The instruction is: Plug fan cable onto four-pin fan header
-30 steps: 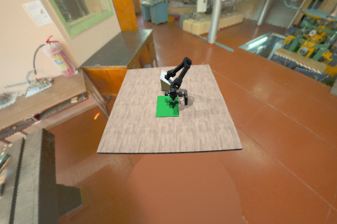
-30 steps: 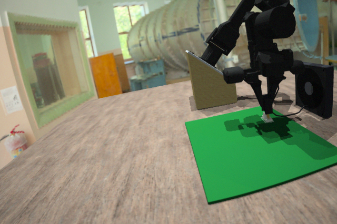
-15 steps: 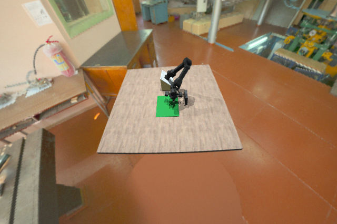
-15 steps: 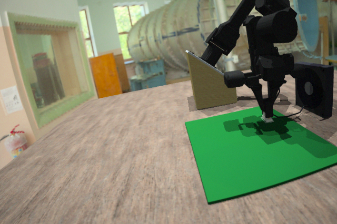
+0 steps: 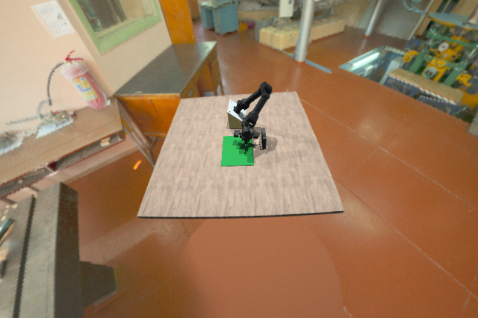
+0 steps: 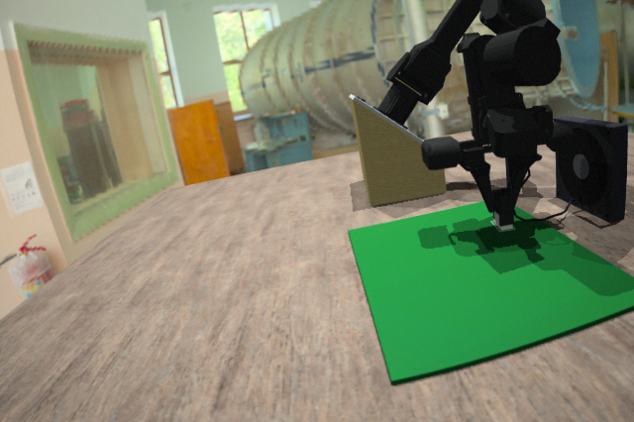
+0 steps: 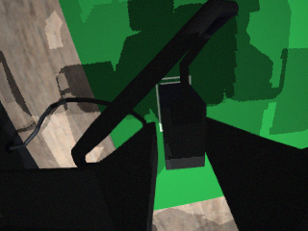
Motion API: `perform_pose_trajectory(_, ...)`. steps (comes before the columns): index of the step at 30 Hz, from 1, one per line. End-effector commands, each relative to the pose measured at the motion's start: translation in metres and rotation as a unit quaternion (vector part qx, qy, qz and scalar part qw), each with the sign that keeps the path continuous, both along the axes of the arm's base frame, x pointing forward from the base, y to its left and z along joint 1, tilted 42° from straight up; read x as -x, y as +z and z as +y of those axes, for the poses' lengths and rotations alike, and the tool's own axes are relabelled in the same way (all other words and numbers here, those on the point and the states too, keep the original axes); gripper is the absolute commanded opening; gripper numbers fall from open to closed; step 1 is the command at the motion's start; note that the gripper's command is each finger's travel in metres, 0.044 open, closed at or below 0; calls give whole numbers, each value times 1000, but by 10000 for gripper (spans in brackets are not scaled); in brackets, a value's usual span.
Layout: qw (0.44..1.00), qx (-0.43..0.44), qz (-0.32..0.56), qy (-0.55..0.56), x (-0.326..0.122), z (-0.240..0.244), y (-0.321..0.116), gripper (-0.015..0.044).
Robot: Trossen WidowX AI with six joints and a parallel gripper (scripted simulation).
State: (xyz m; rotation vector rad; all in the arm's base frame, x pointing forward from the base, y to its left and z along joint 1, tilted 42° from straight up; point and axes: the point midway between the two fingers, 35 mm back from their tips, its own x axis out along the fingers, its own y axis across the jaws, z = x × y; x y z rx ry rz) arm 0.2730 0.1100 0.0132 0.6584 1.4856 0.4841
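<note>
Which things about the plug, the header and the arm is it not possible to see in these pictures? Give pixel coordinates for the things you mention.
- Header pins: the plug (image 6: 502,197) and gripper (image 6: 504,220) (image 7: 177,127) cover them in the exterior view.
- Plug depth: too small in the top view.
- Arm's upper part: cut off by the exterior view's top edge.
</note>
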Motion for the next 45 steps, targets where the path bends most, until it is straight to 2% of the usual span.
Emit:
perform_pose_trajectory(1,1000,0,0,0,0,0,0,210)
perform_pose_trajectory(3,1000,0,0,0,0,0,0,260)
perform_pose_trajectory(7,1000,1,0,0,-1,-6,6,260)
perform_pose_trajectory(11,1000,1,3,-1,2,-36,39,260)
perform_pose_trajectory(16,1000,1,3,-1,4,-37,41,260)
perform_pose_trajectory(26,1000,1,6,-1,120,-40,32,260)
perform_pose_trajectory(45,1000,1,6,-1,122,-39,32,260)
